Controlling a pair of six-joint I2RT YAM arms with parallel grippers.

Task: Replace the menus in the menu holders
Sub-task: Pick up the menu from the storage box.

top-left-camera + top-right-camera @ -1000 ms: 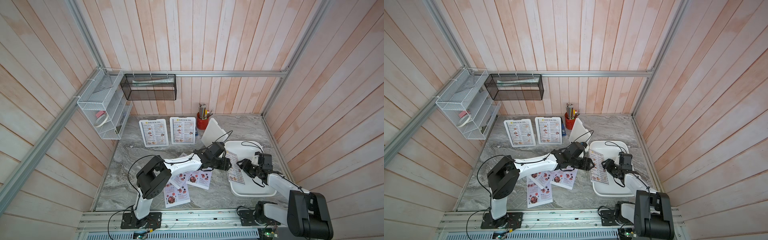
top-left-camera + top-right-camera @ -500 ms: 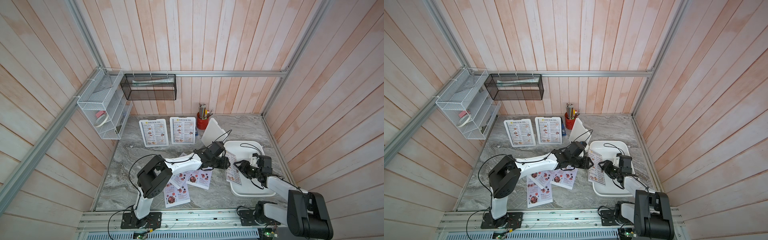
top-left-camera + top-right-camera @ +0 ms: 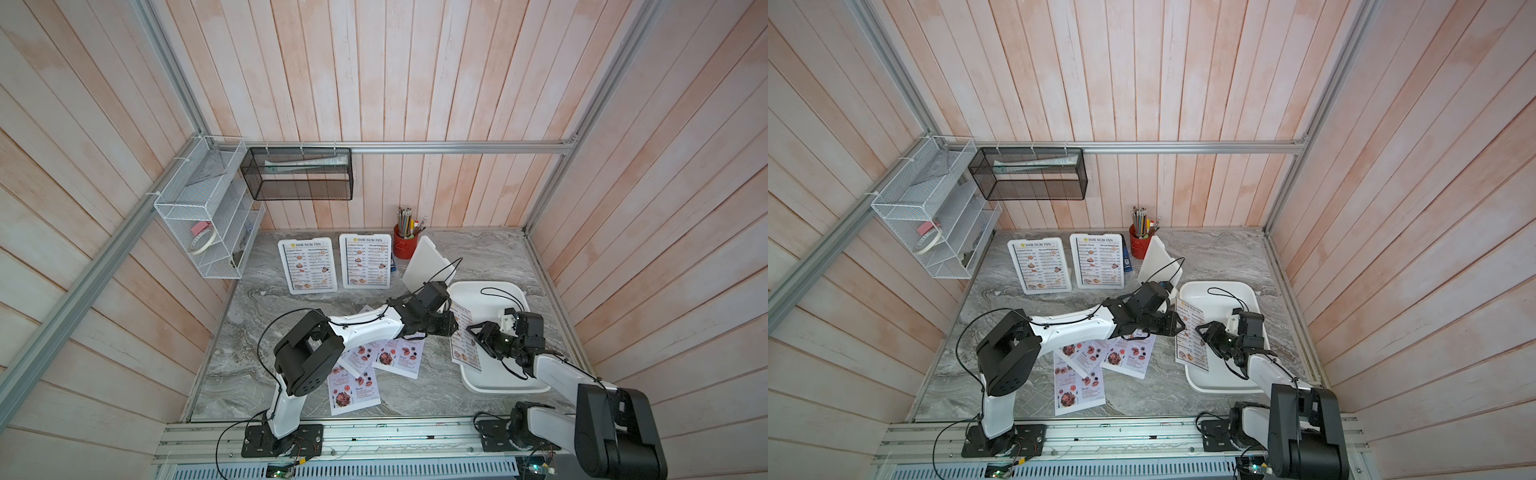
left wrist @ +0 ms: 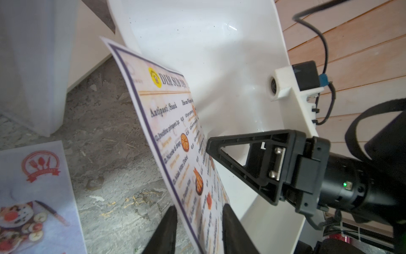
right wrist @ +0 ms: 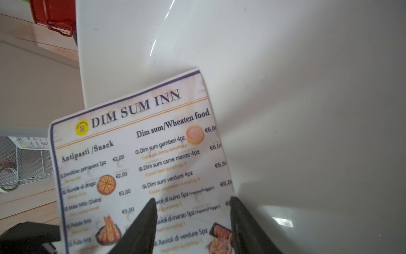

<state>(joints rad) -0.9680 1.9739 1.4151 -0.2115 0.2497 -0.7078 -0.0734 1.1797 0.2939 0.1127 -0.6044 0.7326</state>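
A DIM SUM INN menu (image 3: 463,338) (image 5: 136,154) lies tilted across the white tray's left rim, its left edge lifted. My left gripper (image 3: 454,328) (image 4: 200,206) is open, its fingers straddling that lifted edge with gaps on both sides. My right gripper (image 3: 471,332) (image 5: 193,199) is open inside the tray, its fingertips (image 4: 211,145) resting on the menu's printed face. Two menu holders (image 3: 307,266) (image 3: 365,261) at the back show DIM SUM INN sheets. A third holder (image 3: 424,262) stands turned away. Three SPECIAL MENU sheets (image 3: 399,357) (image 3: 353,390) lie loose on the table.
The white tray (image 3: 498,384) sits at the right, close to the side wall. A red pencil cup (image 3: 403,245) stands behind the third holder. A white wire rack (image 3: 203,216) and a black mesh basket (image 3: 299,174) hang on the walls.
My left gripper's jaws have narrowed around the menu's raised edge. The right gripper has shifted a little to the left on the sheet.
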